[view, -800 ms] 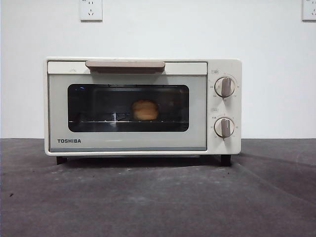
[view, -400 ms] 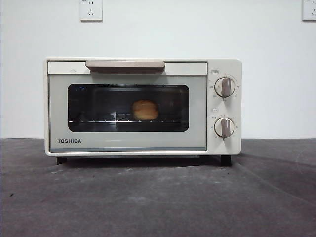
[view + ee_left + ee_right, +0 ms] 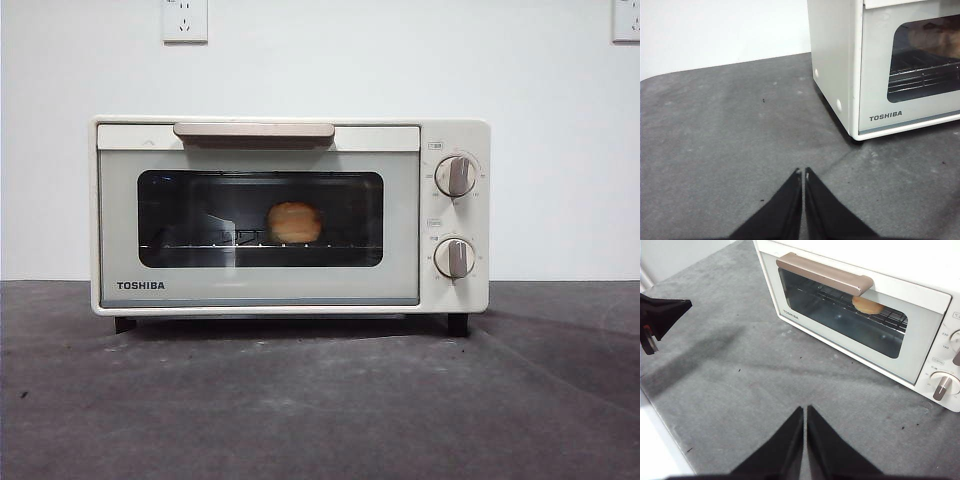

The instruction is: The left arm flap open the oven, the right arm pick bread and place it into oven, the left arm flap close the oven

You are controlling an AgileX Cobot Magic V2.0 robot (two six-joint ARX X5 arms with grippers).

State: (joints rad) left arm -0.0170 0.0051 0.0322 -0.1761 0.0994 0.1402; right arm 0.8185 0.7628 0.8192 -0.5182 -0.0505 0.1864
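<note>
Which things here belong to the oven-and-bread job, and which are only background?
Job:
- oven, door shut
- bread, on the rack inside
- left tool, shut, over the mat, clear of the oven
- right tool, shut, also drawn back

Background:
- grey mat
- wall sockets
</note>
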